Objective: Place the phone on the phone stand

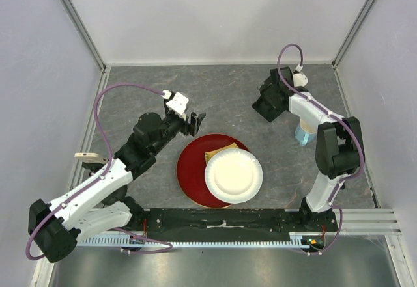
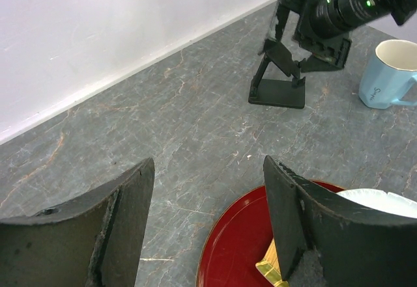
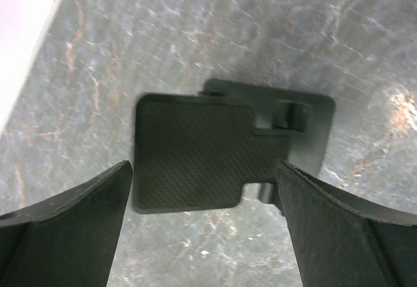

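Evidently nothing is done yet: the phone stand (image 3: 195,150) sits empty beneath the right gripper (image 3: 203,168), jaws wide. The left gripper (image 2: 207,170), only partly open and empty, hovers near the red plate (image 2: 234,248). No view clearly shows the phone.

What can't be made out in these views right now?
Phone: in no view; where it lies cannot be told.
Phone stand: in the top view, hidden under the right arm's fingers.
Yellow object on the red plate: mostly covered by the white paper plate, top and left wrist views.
Light blue mug: cut by the left wrist frame edge; right arm overlaps it in the top view.
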`<state>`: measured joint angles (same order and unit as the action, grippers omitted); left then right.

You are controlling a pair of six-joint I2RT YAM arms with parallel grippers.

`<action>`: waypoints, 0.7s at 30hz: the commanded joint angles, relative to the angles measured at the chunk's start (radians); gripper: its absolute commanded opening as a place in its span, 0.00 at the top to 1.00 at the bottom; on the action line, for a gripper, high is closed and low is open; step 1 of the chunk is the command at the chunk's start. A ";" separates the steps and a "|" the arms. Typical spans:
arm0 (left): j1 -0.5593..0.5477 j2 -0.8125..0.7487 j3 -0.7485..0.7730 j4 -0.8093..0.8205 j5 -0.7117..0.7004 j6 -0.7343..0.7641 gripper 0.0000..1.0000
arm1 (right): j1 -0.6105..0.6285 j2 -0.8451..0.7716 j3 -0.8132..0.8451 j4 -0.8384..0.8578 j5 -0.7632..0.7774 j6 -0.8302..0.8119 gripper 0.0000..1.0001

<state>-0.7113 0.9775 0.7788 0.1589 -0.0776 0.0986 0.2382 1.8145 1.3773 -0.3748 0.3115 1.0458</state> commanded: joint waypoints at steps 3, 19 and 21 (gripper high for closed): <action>-0.007 -0.003 0.037 0.021 -0.005 0.035 0.27 | -0.007 -0.122 -0.176 0.218 0.015 -0.024 0.02; -0.005 0.007 0.037 0.016 -0.011 0.042 0.27 | -0.042 -0.050 -0.207 0.496 -0.281 -0.151 0.05; -0.007 0.010 0.037 0.016 -0.014 0.042 0.27 | -0.031 -0.037 -0.196 0.496 -0.282 -0.162 0.06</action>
<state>-0.7113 0.9840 0.7792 0.1581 -0.0776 0.0994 0.1925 1.7527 1.1809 -0.0105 0.1371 0.9348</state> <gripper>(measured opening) 0.735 0.953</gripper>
